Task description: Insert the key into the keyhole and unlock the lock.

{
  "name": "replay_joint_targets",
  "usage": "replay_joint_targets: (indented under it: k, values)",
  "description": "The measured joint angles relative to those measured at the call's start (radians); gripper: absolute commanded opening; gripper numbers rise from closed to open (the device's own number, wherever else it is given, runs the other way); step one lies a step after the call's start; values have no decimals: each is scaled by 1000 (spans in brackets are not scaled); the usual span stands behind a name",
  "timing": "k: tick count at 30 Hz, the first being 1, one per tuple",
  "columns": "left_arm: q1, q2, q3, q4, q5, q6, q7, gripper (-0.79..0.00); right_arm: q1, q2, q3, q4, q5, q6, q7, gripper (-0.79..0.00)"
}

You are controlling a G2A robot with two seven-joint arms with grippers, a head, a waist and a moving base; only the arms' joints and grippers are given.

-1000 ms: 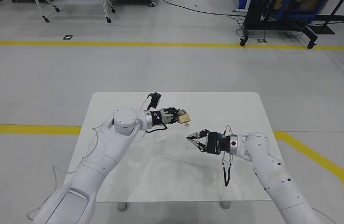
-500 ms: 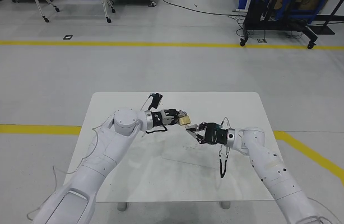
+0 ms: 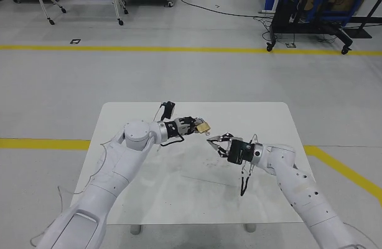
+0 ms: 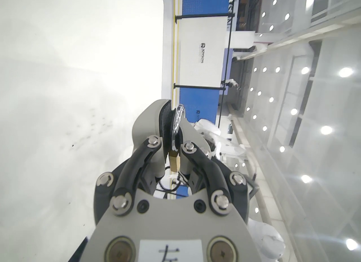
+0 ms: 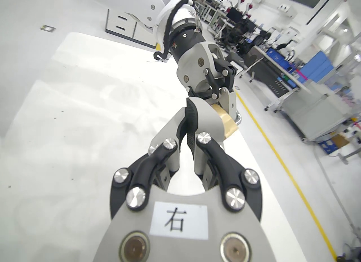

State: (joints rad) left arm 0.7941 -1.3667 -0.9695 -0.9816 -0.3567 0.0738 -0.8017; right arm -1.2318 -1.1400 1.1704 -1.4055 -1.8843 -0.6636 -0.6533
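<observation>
A brass padlock (image 3: 204,127) hangs above the middle of the white table (image 3: 178,193), and my left gripper (image 3: 199,126) is shut on it. In the left wrist view its brass body (image 4: 175,163) shows between the fingers (image 4: 162,122), with the silver shackle (image 4: 178,116) at the tips. My right gripper (image 3: 212,140) is just right of and below the padlock, a short gap away, shut on nothing; the key is already in the padlock. In the right wrist view the shut right gripper (image 5: 189,118) points at the padlock (image 5: 227,123) held by the left gripper (image 5: 222,99).
A black cable (image 3: 244,180) loops down from the right wrist over the table. A black box-shaped camera sticks up from the left wrist. The table's right edge (image 3: 295,143) lies beyond the right arm; yellow floor lines run past both sides.
My right gripper has moved up and towards the far side, closing on the padlock. The left gripper has shifted the padlock slightly towards the far side.
</observation>
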Motion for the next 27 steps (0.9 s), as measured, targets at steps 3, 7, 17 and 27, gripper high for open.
replay_joint_targets:
  k: [3,7,17,27]
  values:
    - [7,0,-9,-6,-9,13,30,-785,-77,7,9,-76,-66,149,-28,-453]
    - [13,-1,-7,-19,4,22,53,-785,-157,6,9,-160,-118,326,72,-486]
    - [19,-2,-8,-28,16,20,50,-785,-179,-13,-46,-247,-172,470,387,-536]
    - [18,-2,-4,-32,39,20,34,-785,-156,-26,-78,-242,-198,510,483,-579]
